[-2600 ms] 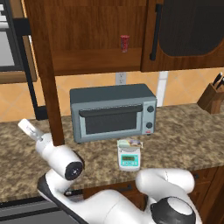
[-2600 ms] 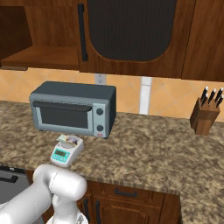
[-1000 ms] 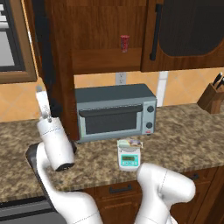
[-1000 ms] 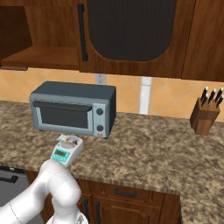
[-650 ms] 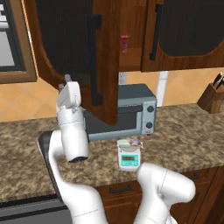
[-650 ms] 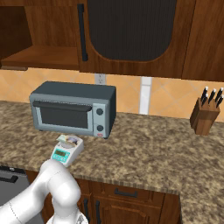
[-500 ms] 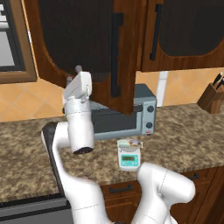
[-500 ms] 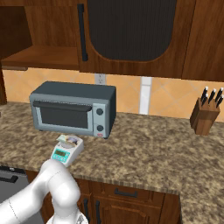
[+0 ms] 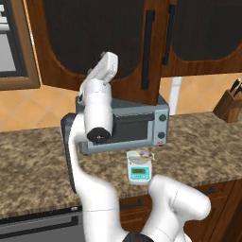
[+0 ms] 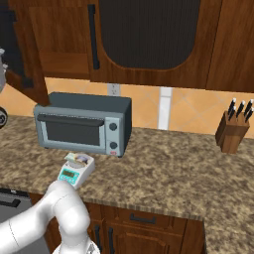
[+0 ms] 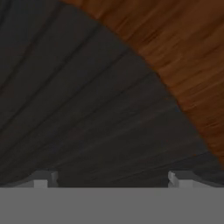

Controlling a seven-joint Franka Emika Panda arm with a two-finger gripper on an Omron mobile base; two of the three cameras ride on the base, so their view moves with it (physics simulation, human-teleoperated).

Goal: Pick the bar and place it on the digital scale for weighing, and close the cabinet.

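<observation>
Swinging further round than half a second ago, the left door of the cabinet [image 9: 94, 47] now nearly faces forward, its lower corner overhanging the toaster oven [image 9: 125, 124]. The gripper [image 11: 111, 180] presses at the door's dark panel, fingertips wide apart, holding nothing. The bar [image 9: 141, 154] lies on the digital scale [image 9: 139, 170] on the speckled granite counter [image 10: 188, 168], in front of the toaster oven.

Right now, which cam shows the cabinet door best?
Left base view: the cabinet door's whole front and black handle show, with the hand up against its dark panel. Right base view catches just the door's edge at far left. Hand view gives a close-up of panel and wood grain.
</observation>
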